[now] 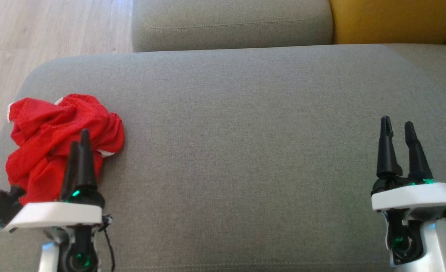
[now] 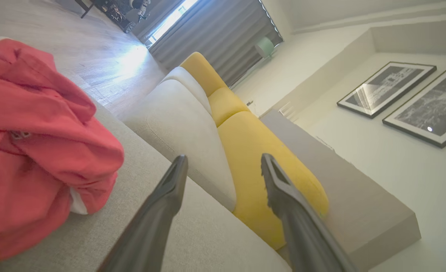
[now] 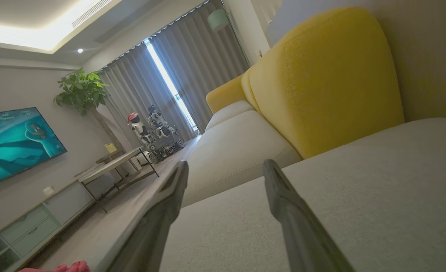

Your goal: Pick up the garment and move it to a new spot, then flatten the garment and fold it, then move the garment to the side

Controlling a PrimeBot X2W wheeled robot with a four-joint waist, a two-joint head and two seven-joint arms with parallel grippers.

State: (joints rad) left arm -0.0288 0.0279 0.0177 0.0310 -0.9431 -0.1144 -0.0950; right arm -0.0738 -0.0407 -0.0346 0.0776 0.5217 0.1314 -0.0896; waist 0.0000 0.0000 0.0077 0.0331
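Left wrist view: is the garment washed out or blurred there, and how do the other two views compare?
Left wrist view: the red garment looks pale, pinkish and soft; the left fingers are blurred; window glare blooms on the wooden floor. Head view: even light, garment saturated and sharp. Right wrist view: the gap between the curtains is blown out, and the right fingers are blurred.

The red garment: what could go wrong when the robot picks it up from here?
The garment is a crumpled heap, so the open left jaws may pinch only one loose fold and drag it. It lies near the left edge of the grey seat; a slip could drop it to the wooden floor.
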